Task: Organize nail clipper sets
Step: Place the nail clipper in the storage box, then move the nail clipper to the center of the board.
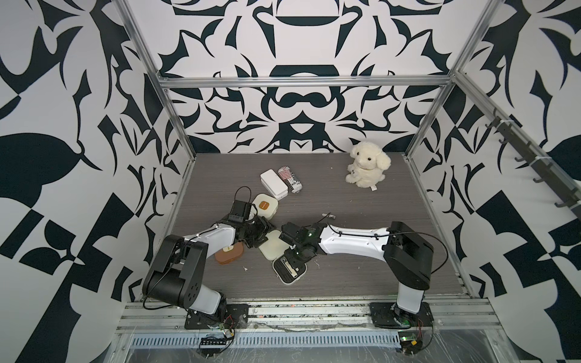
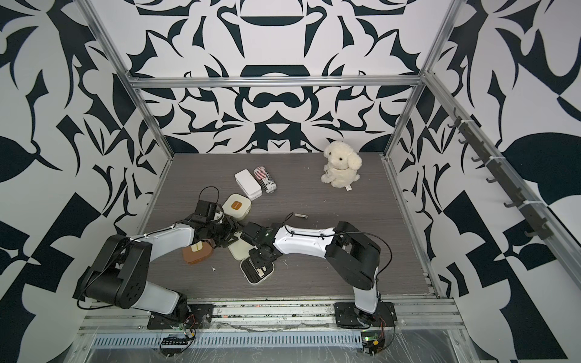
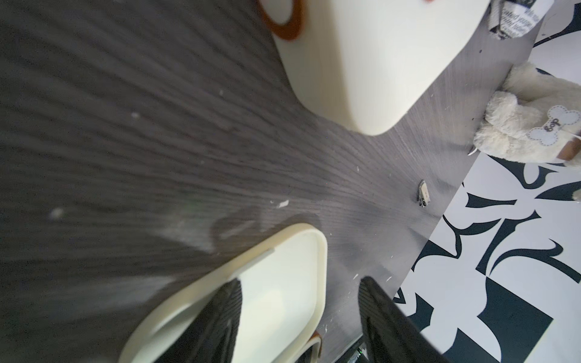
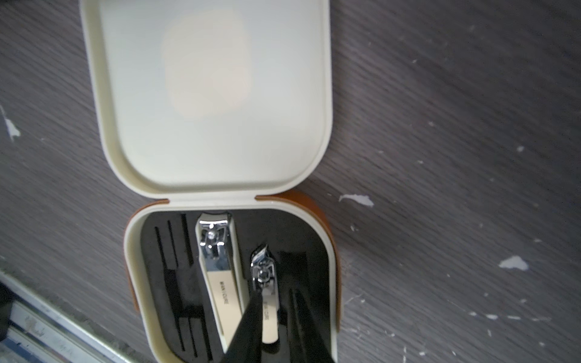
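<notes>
Right gripper narrow astride small silver metal clipper in hinged cream rounded-square case — grip unclear. Clipper looks unseated — lid may jam. Left gripper jaws apart, straddling lid rim.

Table, right half: bare from the right arm back to the plush dog in the far right corner. Only a loose clipper lies there, just beyond the arm.

Near centre: crowded. Both arms meet over the open cream case, and the brown case sits partly under the left arm.

Closed cream case just behind the left wrist.

White box and striped can, side by side, block the far-left lane.

Front strip between the arm bases: bare.
</notes>
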